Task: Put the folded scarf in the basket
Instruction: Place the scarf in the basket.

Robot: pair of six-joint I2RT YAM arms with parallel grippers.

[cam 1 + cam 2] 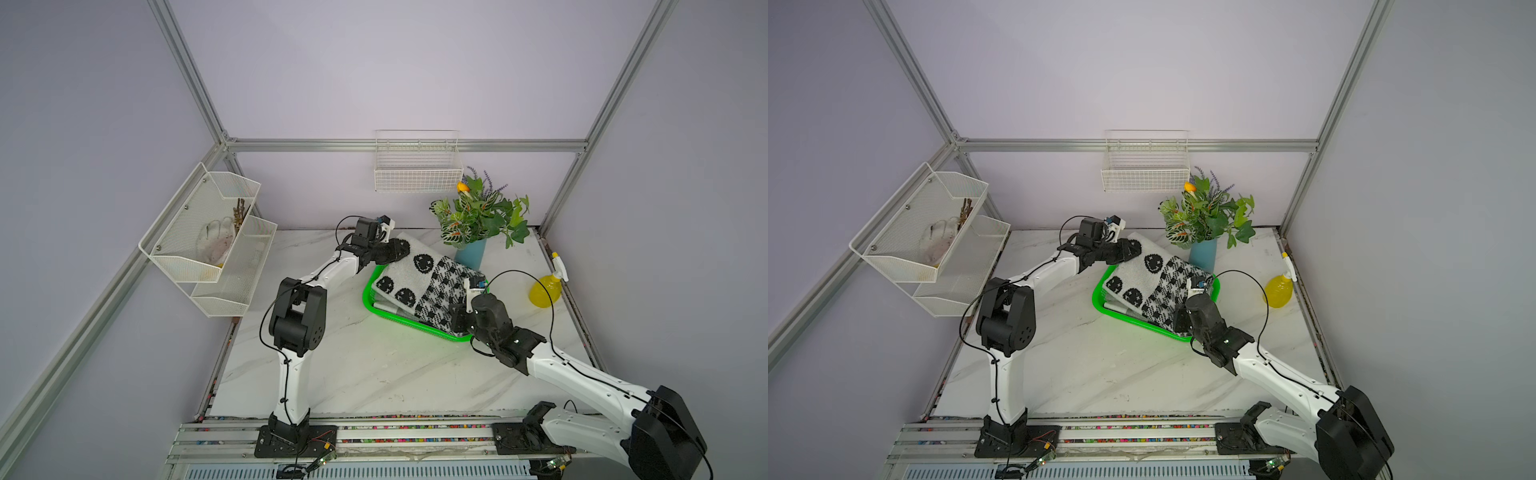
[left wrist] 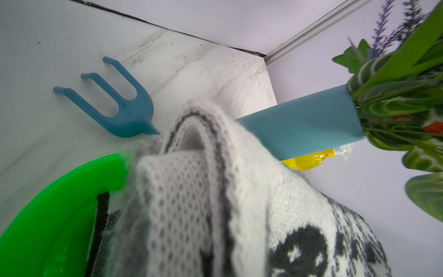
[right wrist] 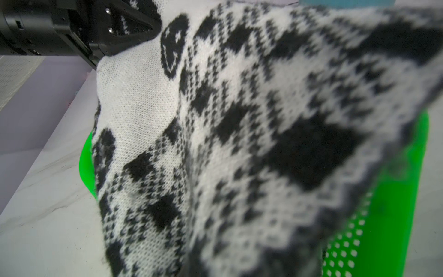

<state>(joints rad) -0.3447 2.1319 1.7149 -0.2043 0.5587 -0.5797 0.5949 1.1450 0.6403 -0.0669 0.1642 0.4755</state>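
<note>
The folded scarf (image 1: 409, 276), white knit with black smiley faces and a houndstooth end, hangs stretched between both grippers over the bright green basket (image 1: 367, 297), sagging into it. My left gripper (image 1: 400, 250) is shut on the scarf's far left corner. My right gripper (image 1: 457, 311) is shut on its near right end. In both top views the scarf (image 1: 1142, 276) covers most of the basket (image 1: 1098, 298). Knit scarf (image 2: 215, 191) fills the left wrist view above the green basket rim (image 2: 52, 211), hiding the fingers. The right wrist view shows scarf (image 3: 239, 144) over the perforated basket (image 3: 395, 215).
A plant in a blue vase (image 1: 471, 251) stands just behind the basket. A yellow spray bottle (image 1: 545, 291) is at the right. A blue hand rake (image 2: 119, 105) lies behind the basket. A white wire wall basket (image 1: 417, 174) and mesh rack (image 1: 208, 239) hang on the walls.
</note>
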